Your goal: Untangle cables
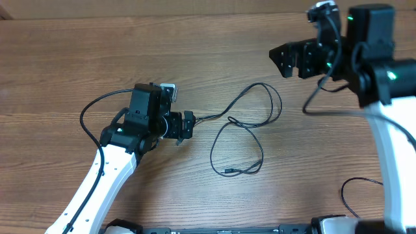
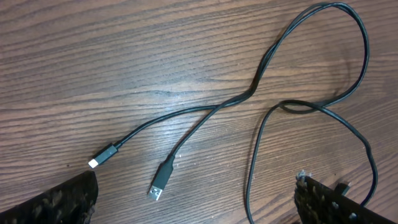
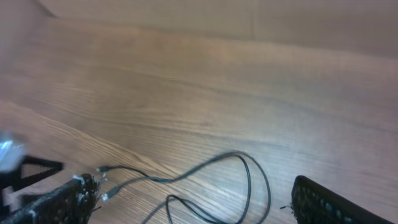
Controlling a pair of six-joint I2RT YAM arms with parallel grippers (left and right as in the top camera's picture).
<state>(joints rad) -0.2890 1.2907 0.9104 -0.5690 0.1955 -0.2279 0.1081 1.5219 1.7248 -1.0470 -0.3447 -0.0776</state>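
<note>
The cables [image 1: 231, 119] are lying flat on the wooden table [image 1: 65, 58], roughly in the middle, and nothing is holding them. They're thin black cords flopped into a couple of big loops that cross over each other. One strand trails toward the near edge and ends in a small plug [image 1: 227, 171].

The left gripper [image 1: 187, 125] is well above the table and aimed right at the mess, fingers spread wide with nothing between them. On its wrist camera the fingers [image 2: 59, 202] sit in the two bottom corners. Two cord ends lie on the wood in the gap, just ahead of the tips. The slim pale-tipped end [image 2: 102, 155] is nearer the finger at lower left of that view, and the fatter silver-tipped end [image 2: 160, 185] is closer to the middle. Neither one touches a finger. Another strand curves down right beside the other finger, but it isn't brushing it.

The right gripper [image 1: 289, 60] is off at the far right of the table, well apart from the cords, and it's also spread wide and empty. Its wrist view is pretty blurry, but the loops show up out ahead, between its two fingers [image 3: 62, 199].
</note>
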